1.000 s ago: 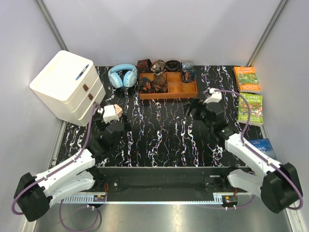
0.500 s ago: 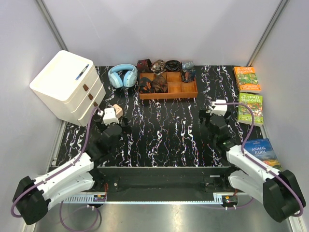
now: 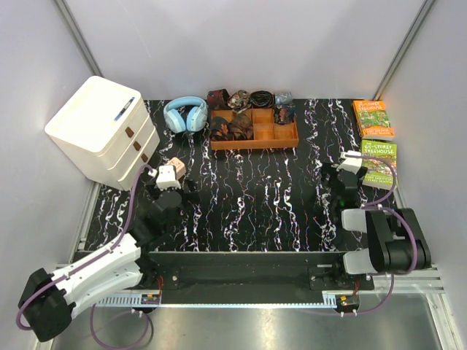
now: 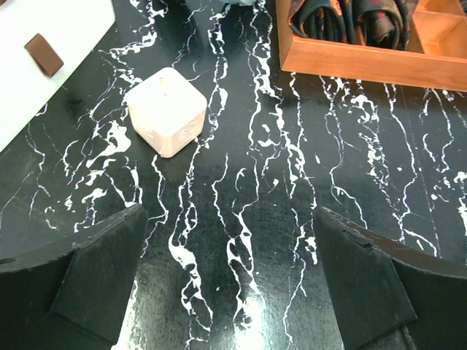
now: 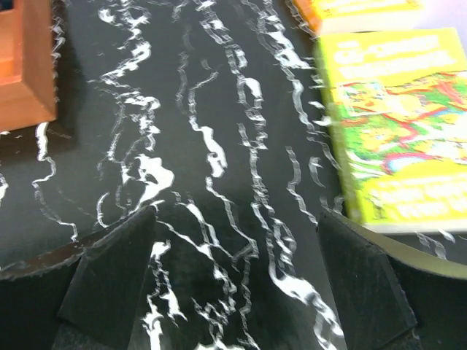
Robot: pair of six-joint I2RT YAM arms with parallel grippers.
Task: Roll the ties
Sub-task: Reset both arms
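Observation:
Dark brown ties (image 3: 232, 130) with a reddish pattern lie rolled in the left compartments of the orange-brown wooden tray (image 3: 286, 138) at the back of the table. They also show at the top of the left wrist view (image 4: 350, 18), inside the tray (image 4: 365, 67). My left gripper (image 3: 174, 189) is open and empty, low over the marbled table at the left (image 4: 230, 292). My right gripper (image 3: 332, 181) is open and empty at the right, well short of the tray (image 5: 233, 284). Only the tray's corner (image 5: 25, 65) shows in the right wrist view.
A pink cube (image 3: 175, 165) (image 4: 166, 111) sits just ahead of my left gripper, beside a white drawer unit (image 3: 102, 131). Blue headphones (image 3: 185, 114) and several small rolled items (image 3: 238, 98) lie near the tray. Books (image 3: 379, 162) (image 5: 394, 124) line the right edge.
My right arm has drawn back from the tray toward its base at the right and folded up, now covering the nearest book. My left arm has pulled back slightly.

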